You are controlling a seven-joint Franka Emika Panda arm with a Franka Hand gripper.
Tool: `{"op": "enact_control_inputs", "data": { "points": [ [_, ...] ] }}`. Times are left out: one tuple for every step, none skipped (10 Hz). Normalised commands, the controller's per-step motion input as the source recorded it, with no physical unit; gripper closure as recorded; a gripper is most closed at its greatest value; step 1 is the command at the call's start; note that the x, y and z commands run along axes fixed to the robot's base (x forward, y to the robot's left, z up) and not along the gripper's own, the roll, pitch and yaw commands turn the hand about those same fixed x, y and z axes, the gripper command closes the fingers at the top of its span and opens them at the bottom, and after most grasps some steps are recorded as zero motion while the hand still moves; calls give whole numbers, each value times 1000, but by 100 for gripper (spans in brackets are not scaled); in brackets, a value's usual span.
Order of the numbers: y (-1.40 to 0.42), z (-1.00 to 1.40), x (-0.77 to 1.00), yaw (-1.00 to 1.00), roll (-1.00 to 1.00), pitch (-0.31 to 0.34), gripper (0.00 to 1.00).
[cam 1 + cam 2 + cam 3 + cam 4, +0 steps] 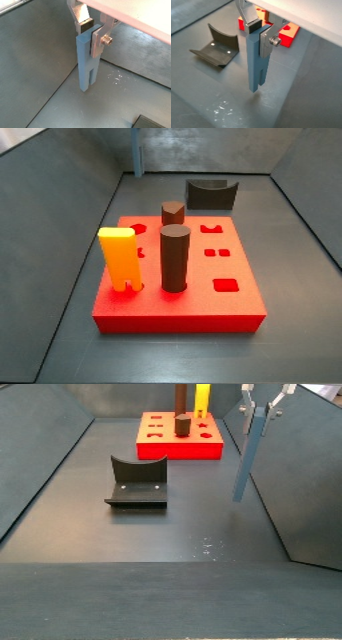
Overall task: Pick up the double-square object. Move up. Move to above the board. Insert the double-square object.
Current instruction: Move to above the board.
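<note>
My gripper [90, 31] is shut on the top of the double-square object [87, 65], a tall slim grey-blue bar that hangs upright, its two square legs pointing down above the grey floor. Both also show in a wrist view, gripper [260, 31] and bar [256, 65], and in a side view, gripper [262, 402] and bar [246, 454]. The red board [181, 446] lies farther back, apart from the bar. In a side view its surface [181, 308] shows several cut-out holes. A corner of the board [288, 36] shows behind the fingers.
A yellow-orange two-legged block [120, 256], a dark brown cylinder and a dark brown prism stand in the board. The dark fixture [136, 482] stands on the floor left of the bar, and shows in a wrist view [216, 47]. Grey walls enclose the floor.
</note>
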Motion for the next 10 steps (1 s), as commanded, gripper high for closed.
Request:
{"op": "enact_control_inputs", "data": {
  "points": [
    [407, 1000, 86, 129, -457, -213, 100],
    [350, 1000, 67, 57, -431, -143, 100],
    [330, 1000, 68, 33, -382, -99, 100],
    [296, 1000, 77, 4, -295, -18, 100],
    [284, 1000, 80, -8, -249, 20, 100],
    [265, 1000, 79, -31, -212, 40, 100],
    [223, 870, 66, -40, -193, 42, 100],
    [127, 609, 39, -49, -162, 45, 100],
    [77, 358, 17, -52, -133, 42, 100],
    [60, 177, 7, -48, -113, 44, 100]
  ]
}}
